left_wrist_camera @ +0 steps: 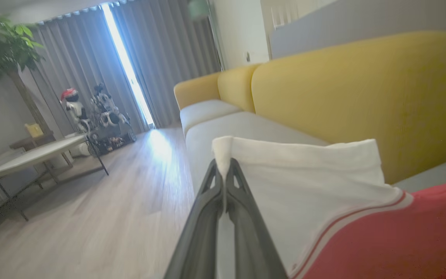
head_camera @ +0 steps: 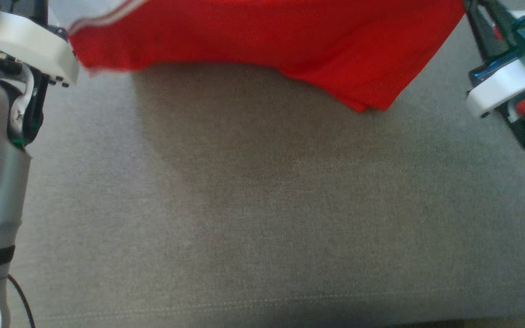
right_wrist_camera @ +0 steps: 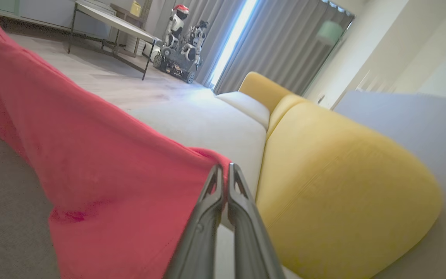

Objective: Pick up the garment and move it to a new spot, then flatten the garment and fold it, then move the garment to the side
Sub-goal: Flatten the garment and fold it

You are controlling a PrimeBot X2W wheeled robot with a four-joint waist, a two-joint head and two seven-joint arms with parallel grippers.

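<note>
Closest in, across the lower part of the head view, lies the grey seat cushion [head_camera: 262, 205], with a soft shadow in its middle. Above that, along the top edge of the frame, the garment [head_camera: 267, 36] stretches between the two arms: red cloth with a white sleeve and a thin stripe at the upper left, its lower right corner drooping towards the cushion.

In the left wrist view the left gripper [left_wrist_camera: 225, 164] rises from the bottom centre, jaws pressed together on a tip of the white sleeve. In the right wrist view the right gripper [right_wrist_camera: 225, 169] pinches the red edge the same way, the cloth falling away to the lower left.

Behind the garment runs the yellow sofa back [left_wrist_camera: 362, 97]. Farther off, at the left of the left wrist view, pale wood floor [left_wrist_camera: 110, 217] leads to a low table [left_wrist_camera: 33, 155], some toy robots [left_wrist_camera: 103, 112] and grey curtains [left_wrist_camera: 168, 58], with a bright gap between them.
</note>
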